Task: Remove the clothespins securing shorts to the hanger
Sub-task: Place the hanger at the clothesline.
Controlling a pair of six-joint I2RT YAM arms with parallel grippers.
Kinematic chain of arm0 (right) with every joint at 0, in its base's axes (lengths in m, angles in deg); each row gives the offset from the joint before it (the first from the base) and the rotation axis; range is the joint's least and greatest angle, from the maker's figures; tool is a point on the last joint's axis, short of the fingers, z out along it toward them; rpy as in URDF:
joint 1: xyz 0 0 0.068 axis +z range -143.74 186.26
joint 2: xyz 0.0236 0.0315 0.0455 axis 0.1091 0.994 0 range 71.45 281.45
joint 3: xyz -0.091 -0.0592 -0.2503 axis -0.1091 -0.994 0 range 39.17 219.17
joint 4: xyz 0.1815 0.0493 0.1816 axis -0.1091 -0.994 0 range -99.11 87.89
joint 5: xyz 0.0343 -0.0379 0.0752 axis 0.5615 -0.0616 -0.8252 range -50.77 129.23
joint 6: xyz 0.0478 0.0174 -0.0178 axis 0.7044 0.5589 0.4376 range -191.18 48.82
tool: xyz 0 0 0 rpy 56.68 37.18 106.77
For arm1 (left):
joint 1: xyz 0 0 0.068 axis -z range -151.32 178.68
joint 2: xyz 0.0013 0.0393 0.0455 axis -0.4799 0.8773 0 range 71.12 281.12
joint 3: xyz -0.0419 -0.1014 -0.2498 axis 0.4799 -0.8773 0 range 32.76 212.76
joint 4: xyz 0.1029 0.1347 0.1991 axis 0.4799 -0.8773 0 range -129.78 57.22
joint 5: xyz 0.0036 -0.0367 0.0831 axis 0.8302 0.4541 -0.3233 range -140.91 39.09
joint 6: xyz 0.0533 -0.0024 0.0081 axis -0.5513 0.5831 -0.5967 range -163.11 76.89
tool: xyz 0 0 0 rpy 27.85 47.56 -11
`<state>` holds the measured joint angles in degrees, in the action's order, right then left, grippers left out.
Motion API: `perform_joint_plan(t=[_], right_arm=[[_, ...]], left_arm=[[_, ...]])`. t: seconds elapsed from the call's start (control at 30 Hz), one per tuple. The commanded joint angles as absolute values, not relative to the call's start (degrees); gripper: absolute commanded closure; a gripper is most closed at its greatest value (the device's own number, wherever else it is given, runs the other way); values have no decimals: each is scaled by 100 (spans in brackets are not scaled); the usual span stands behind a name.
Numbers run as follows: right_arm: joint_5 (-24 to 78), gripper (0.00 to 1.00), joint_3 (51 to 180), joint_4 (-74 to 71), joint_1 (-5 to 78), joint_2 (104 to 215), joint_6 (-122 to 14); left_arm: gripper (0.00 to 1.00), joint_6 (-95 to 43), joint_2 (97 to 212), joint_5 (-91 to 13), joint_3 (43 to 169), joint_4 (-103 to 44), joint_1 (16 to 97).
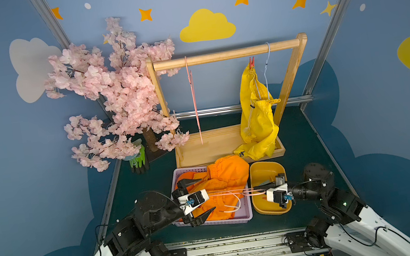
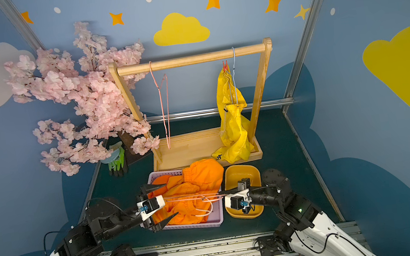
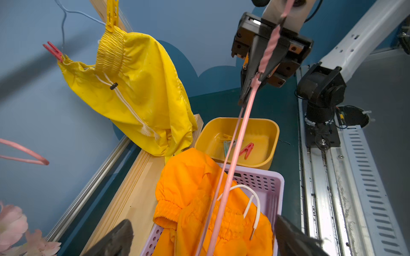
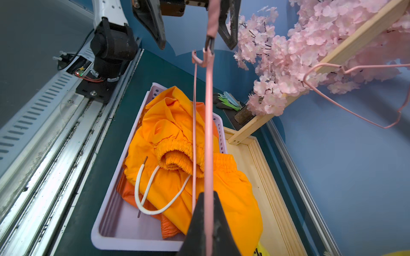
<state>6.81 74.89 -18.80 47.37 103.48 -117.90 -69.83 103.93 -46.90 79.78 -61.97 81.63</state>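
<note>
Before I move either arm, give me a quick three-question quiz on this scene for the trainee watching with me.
1. True or false: the yellow shorts on the rack hang with no clothespins on them.
2. Whose jaws are shut on the pink hanger held over the basket: A left, B right, C both?
3. Fill in: the orange shorts lie in the ___ basket.

Key:
1. False: a red clothespin and a yellow clothespin grip the waistband.
2. B: the right gripper holds it; the left gripper has open jaws.
3. Lavender.
</note>
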Motion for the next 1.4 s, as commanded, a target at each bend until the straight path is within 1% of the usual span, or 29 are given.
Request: perform_joint_plan(t=[0.0, 0.03, 0.3, 0.4, 0.5, 0.53, 0.57, 0.6, 0.77, 0.8, 0.83, 0.87, 0.9, 1.0, 1.07, 1.1, 1.13, 1.17, 1.2, 1.23, 1.27, 1.3, 1.37], right_arm=[[310, 100, 7740, -2417, 4757, 10481, -12327], [299, 100, 7896, -2460, 4753, 10517, -12363], [411, 100, 7970, -2409, 4743, 10588, -12521], [357, 100, 8063, -2417, 4744, 10715, -12586], [288, 100, 8076, -2322, 4748, 10757, -12624], [226, 100, 8059, -2227, 4744, 10735, -12595], [157, 100, 8023, -2140, 4740, 10714, -12593], [108, 100, 8012, -2078, 4739, 10697, -12585], [69, 100, 7902, -1770, 4711, 10600, -12480], [147, 94, 7854, -1653, 4709, 10572, -12439], [275, 63, 7807, -1492, 4713, 10528, -12314], [388, 5, 7804, -1364, 4712, 10490, -12252], [508, 3, 7639, -1273, 4707, 10414, -12231], [1114, 3, 7416, -645, 4715, 10079, -11901], [1865, 3, 7233, 138, 4722, 9741, -11094], [2397, 3, 7186, 579, 4724, 9600, -10457], [3248, 3, 7206, 961, 4722, 9506, -9574], [3952, 3, 7354, 977, 4718, 9457, -8883], [4618, 3, 7676, 648, 4714, 9440, -8271], [4705, 3, 8106, -28, 4705, 9454, -8186], [4519, 3, 8428, -638, 4711, 9495, -8261], [4431, 3, 8577, -851, 4710, 9554, -8246], [4450, 3, 8620, -775, 4706, 9701, -8097]], left_arm=[[2, -7390, 10590, -4397, 8160, -6837, 8179], [3, -7428, 10636, -4397, 8188, -6896, 8177], [15, -7553, 10871, -4069, 8321, -7259, 8201], [25, -7618, 10910, -4238, 8282, -7216, 8212], [43, -7655, 10985, -4364, 8234, -7241, 8212], [54, -7640, 11003, -4307, 8238, -7267, 8212], [83, -7621, 11025, -4272, 8233, -7264, 8212], [97, -7558, 11029, -4324, 8220, -7228, 8214], [97, -7446, 10919, -4361, 8163, -7215, 8213], [97, -7427, 10889, -4361, 8164, -7215, 8217], [97, -7401, 10853, -4361, 8163, -7207, 8212], [97, -7393, 10820, -4361, 8162, -7192, 8212], [97, -7360, 10753, -4375, 8155, -7159, 8212], [97, -7209, 10389, -4658, 8047, -6816, 8212], [97, -7104, 10029, -4995, 7886, -6475, 8213], [97, -7063, 9858, -5142, 7816, -6320, 8218], [97, -7061, 9680, -5327, 7734, -6153, 8212], [97, -7049, 9526, -5562, 7670, -5981, 8212], [97, -7045, 9411, -5816, 7628, -5819, 8212], [97, -7043, 9307, -6086, 7598, -5635, 8208], [97, -7011, 9243, -6385, 7582, -5407, 8216], [97, -6936, 9216, -6674, 7593, -5224, 8218], [97, -6768, 9248, -7155, 7693, -4881, 8214]])
